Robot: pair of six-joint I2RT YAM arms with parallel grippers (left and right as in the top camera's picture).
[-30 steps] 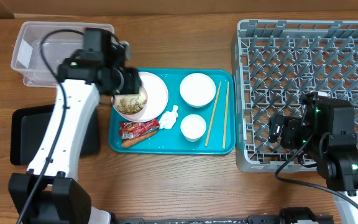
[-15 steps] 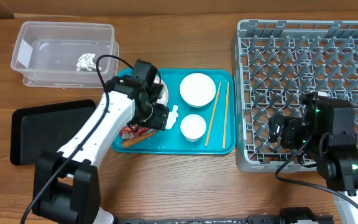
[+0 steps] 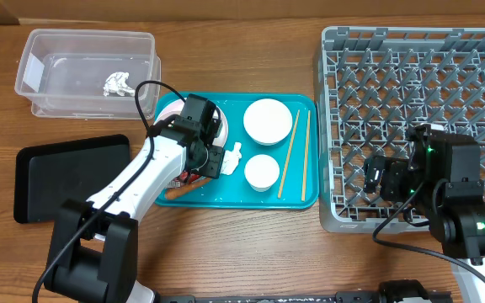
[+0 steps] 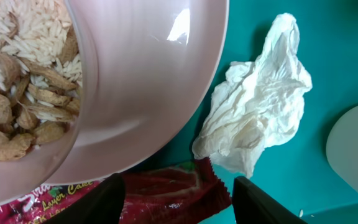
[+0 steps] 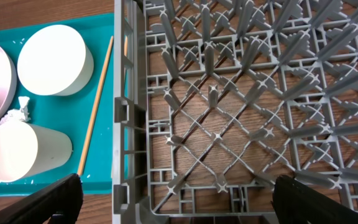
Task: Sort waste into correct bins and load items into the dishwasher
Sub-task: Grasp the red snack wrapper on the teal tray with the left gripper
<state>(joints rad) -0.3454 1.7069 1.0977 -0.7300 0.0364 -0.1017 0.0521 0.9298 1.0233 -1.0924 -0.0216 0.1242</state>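
Two grippers in play, and only the left one is busy. At ten o'clock on the table, the clear tub (image 3: 74,63) holds one binned tissue (image 3: 118,82). Below it, at eight o'clock, the black tray (image 3: 57,177) shows nothing on it.

Now the left gripper (image 4: 179,202): fingers about half open, nothing between them yet, straddling the red wrapper (image 4: 166,186) on the teal tray (image 3: 234,192), likely lined up for a pinch. At eleven o'clock of it sits the pink bowl (image 4: 142,81), rice and food scraps (image 4: 23,118) inside. At two o'clock lies the loose tissue (image 4: 260,112). From above, the arm hides most of the wrapper.

Rightward, the white bowl (image 3: 268,120), small cup (image 3: 261,172) and chopsticks (image 3: 293,156) wait. Over the dish rack (image 5: 229,93) at four o'clock, the right gripper (image 5: 179,199) hangs wide open and empty, fingertips in the frame's lower corners.
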